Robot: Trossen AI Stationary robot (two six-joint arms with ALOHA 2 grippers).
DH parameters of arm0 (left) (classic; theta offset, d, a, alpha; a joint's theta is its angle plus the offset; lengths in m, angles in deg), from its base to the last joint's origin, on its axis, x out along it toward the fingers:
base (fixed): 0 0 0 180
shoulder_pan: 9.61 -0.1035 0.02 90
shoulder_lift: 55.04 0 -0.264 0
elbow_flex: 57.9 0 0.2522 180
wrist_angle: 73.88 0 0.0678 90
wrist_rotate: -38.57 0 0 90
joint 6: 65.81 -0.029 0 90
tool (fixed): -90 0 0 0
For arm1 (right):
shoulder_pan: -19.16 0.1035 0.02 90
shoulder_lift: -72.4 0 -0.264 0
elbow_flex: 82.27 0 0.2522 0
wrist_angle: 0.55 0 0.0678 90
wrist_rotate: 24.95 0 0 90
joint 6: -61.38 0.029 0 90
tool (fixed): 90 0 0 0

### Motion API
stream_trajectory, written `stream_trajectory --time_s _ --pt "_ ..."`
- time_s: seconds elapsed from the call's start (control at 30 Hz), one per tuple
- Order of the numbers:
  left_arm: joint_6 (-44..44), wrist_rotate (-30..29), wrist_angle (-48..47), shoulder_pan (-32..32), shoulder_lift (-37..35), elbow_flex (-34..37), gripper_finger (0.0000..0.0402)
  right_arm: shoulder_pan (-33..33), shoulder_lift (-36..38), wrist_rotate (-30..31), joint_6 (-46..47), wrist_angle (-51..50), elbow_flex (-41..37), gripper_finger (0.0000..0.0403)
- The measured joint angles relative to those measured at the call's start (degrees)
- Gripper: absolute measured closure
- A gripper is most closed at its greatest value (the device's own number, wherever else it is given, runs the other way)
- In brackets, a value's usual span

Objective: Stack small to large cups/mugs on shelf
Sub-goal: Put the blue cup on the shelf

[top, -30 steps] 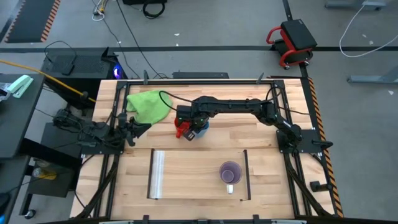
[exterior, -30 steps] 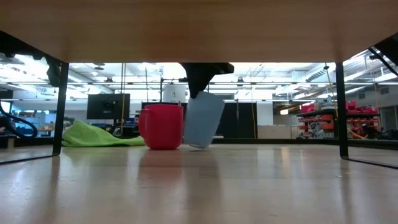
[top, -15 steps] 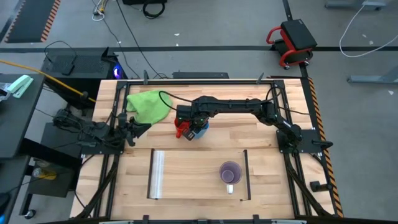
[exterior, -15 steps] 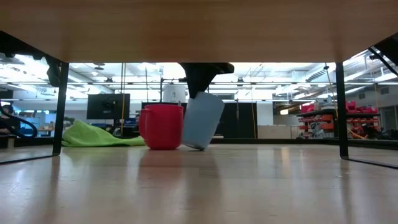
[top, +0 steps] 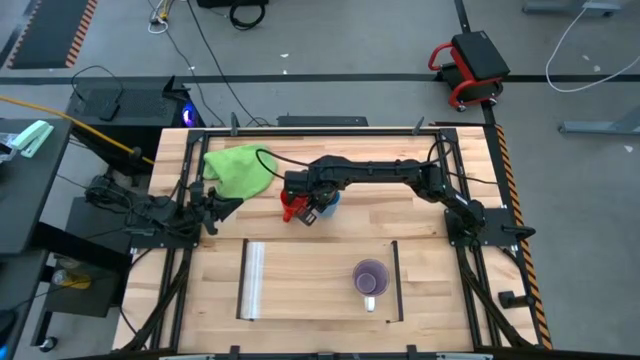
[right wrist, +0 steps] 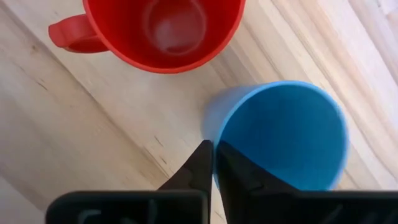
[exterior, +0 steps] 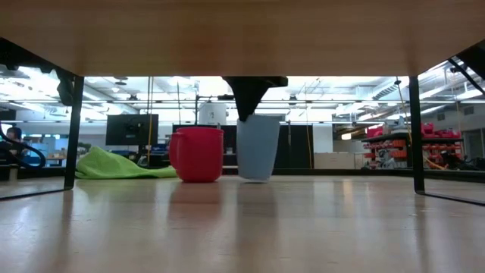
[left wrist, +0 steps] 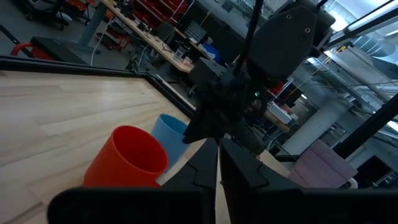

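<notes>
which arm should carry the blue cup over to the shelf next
The right. Its gripper is already shut on the light-blue cup's rim beside the red mug. The left gripper waits at the table's left edge.

Two dark jointed arms; right arm [top: 400, 172] slim, black cable; black tapered fingers [right wrist: 199, 168].

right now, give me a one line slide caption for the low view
Right claw pinching the rim of an upright light-blue cup beside the red mug, green cloth behind.
</notes>
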Motion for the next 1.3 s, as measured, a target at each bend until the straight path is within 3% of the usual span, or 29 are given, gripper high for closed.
stream_trajectory --time_s 0.37,1.3 --pt "0.02 -0.02 0.01 0.0 0.0 0.0 0.037 0.77 0.0 0.34 -0.12 0.02 0.0 0.0389" --pt "0.13 -0.07 0.0 0.0 0.0 0.0 0.0369 1.48 0.0 -0.58 0.07 0.35 0.0 0.0281"
